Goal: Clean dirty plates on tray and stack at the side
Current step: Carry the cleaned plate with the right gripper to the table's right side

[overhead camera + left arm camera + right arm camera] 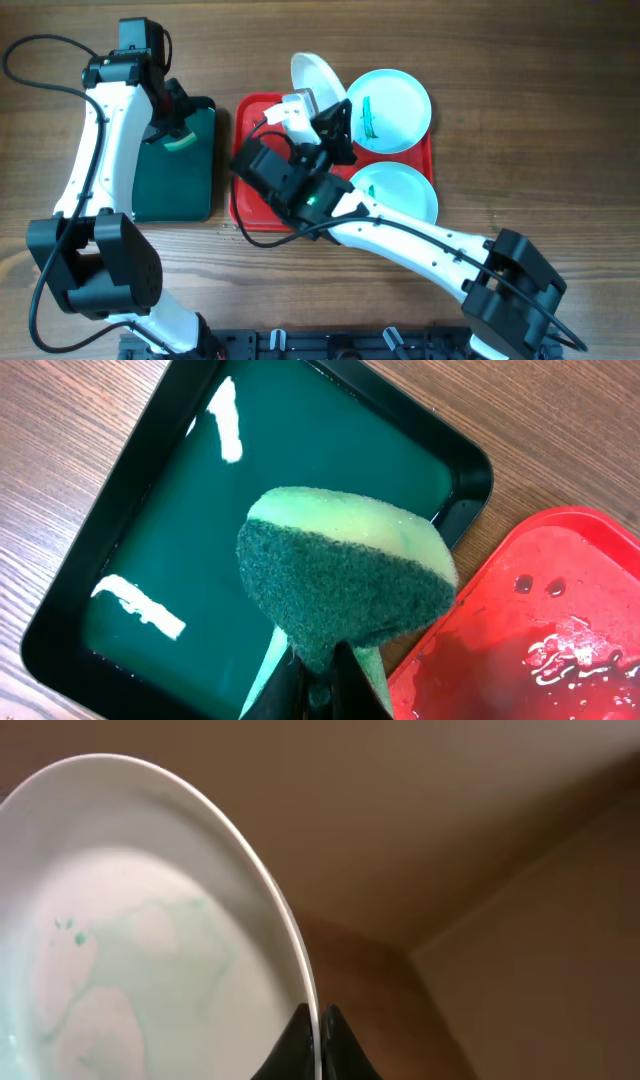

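My right gripper (pixel 338 108) is shut on the rim of the white plate (pixel 315 78), holding it tilted up over the back of the red tray (pixel 250 215). In the right wrist view the white plate (pixel 150 940) shows faint green smears and my fingers (pixel 316 1020) pinch its edge. Two pale aqua plates lie on the tray's right side: the far one (pixel 395 108) has a green smear, the near one (pixel 400 190) a fainter one. My left gripper (pixel 318 680) is shut on a green-and-yellow sponge (pixel 345 575) above the dark green tray (pixel 150 540); it also shows in the overhead view (pixel 178 140).
The dark green tray (pixel 175 165) holds liquid and sits left of the red tray. The red tray's corner (pixel 540 620) is wet. Wooden table surrounds both trays. My right arm crosses the red tray's front half.
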